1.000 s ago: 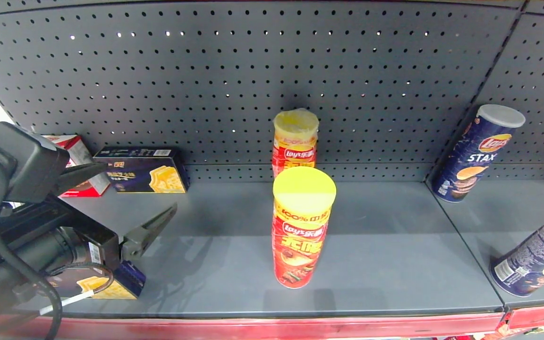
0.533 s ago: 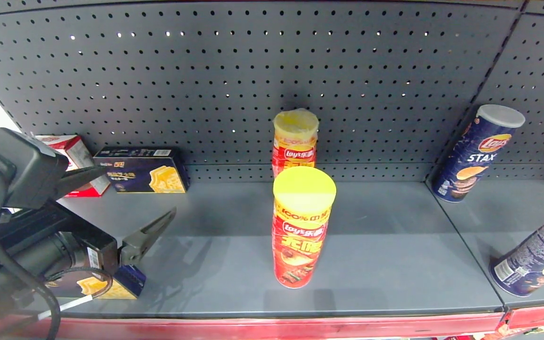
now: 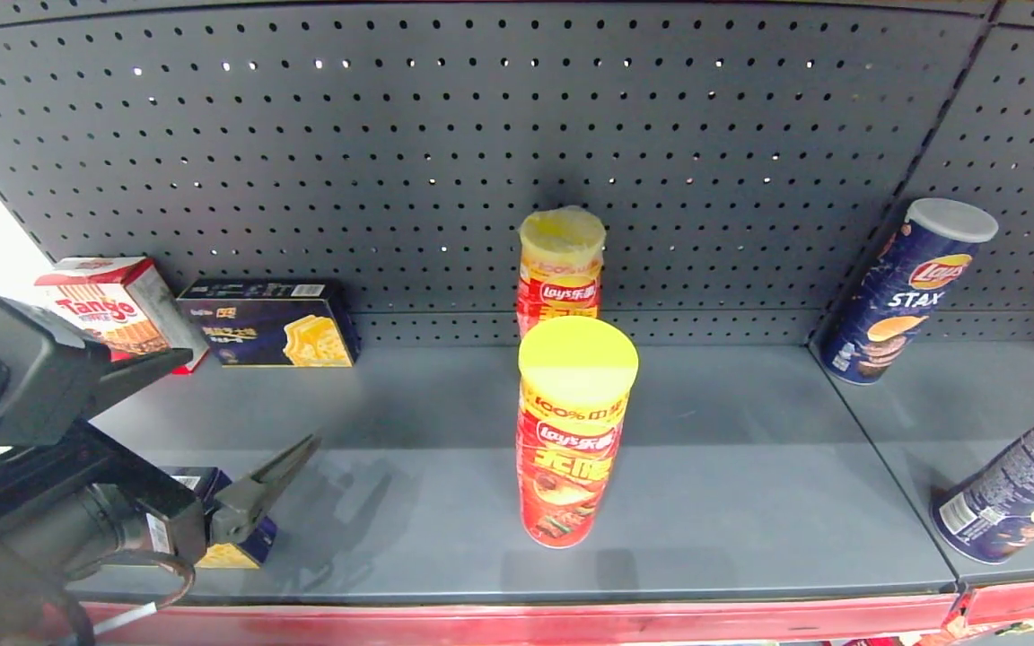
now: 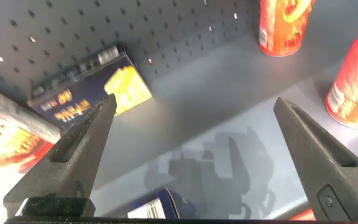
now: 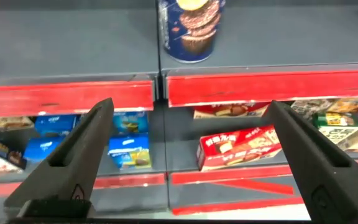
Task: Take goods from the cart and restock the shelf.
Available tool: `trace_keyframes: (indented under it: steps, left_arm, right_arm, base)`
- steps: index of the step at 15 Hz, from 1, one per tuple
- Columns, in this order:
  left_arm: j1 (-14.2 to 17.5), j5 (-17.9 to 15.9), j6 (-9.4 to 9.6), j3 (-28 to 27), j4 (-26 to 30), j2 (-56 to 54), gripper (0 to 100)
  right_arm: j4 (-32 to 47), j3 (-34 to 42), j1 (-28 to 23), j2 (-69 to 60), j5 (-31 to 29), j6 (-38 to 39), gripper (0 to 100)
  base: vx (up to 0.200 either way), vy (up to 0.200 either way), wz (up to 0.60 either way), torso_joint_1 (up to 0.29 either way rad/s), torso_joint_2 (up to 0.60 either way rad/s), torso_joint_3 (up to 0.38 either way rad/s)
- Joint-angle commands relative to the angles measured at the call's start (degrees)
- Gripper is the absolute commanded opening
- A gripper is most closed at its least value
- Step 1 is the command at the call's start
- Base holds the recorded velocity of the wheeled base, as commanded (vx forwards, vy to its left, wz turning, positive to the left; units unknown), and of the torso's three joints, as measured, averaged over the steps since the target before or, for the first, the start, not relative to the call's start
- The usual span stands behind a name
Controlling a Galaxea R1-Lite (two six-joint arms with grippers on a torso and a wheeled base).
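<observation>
My left gripper point(image 3: 253, 397) hangs open over the front left of the grey shelf point(image 3: 732, 484), nothing between its fingers. Just below it a dark blue biscuit box point(image 3: 234, 543) lies at the shelf's front edge, partly hidden by the arm. The left wrist view has that box point(image 4: 160, 208) under the open gripper point(image 4: 194, 102). A matching dark blue box point(image 3: 270, 323) and a red wafer box point(image 3: 109, 309) stand at the back left. My right gripper point(image 5: 190, 104) is open and empty, facing the shelf's red front edge point(image 5: 67, 96).
Two red chip cans stand mid-shelf, one in front point(image 3: 575, 431) and one behind point(image 3: 560, 269). A blue can point(image 3: 907, 292) leans at the back right; another point(image 3: 1020, 484) lies tilted at the right front. Lower shelves hold packaged goods point(image 5: 238, 146).
My left arm has drawn back and down toward the lower left, still open, uncovering the red wafer box. The dark blue box stays at the shelf's front.
</observation>
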Motion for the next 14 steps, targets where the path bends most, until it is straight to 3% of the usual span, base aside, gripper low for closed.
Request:
trace_keyframes:
  steps: [1,9,11,12,13,14]
  left_arm:
    - [0.4,0.1,0.17,1.8,0.0,-1.8,100]
    - [-0.8,-0.3,-0.01,5.0,1.1,-23.2,100]
    - [-1.5,-0.3,-0.36,6.0,5.3,-29.4,100]
    - [-2.0,0.0,-1.15,6.4,6.6,-31.4,100]
    - [-1.8,-0.1,-3.44,11.3,11.3,-41.0,100]
    - [-1.8,-0.1,-3.44,12.0,14.9,-45.7,100]
  right_arm:
    - [0.0,0.0,0.0,-2.5,0.0,-0.2,100]
    - [0.0,0.0,0.3,-3.3,0.0,-0.1,100]
    - [0.0,0.0,0.3,-3.3,0.0,-0.1,100]
    - [0.0,0.0,0.3,-3.3,0.0,-0.1,100]
    - [0.0,0.0,0.3,-3.3,0.0,-0.1,100]
    - [0.0,0.0,0.3,-3.3,0.0,-0.1,100]
  base:
    - [0.000,0.000,0.00,0.000,0.00,0.000]
    - [0.000,0.000,0.00,0.000,0.00,0.000]
    - [0.000,0.000,0.00,0.000,0.00,0.000]
    - [0.000,0.000,0.00,0.000,0.00,0.000]
    - [0.000,0.000,0.00,0.000,0.00,0.000]
    - [0.000,0.000,0.00,0.000,0.00,0.000]
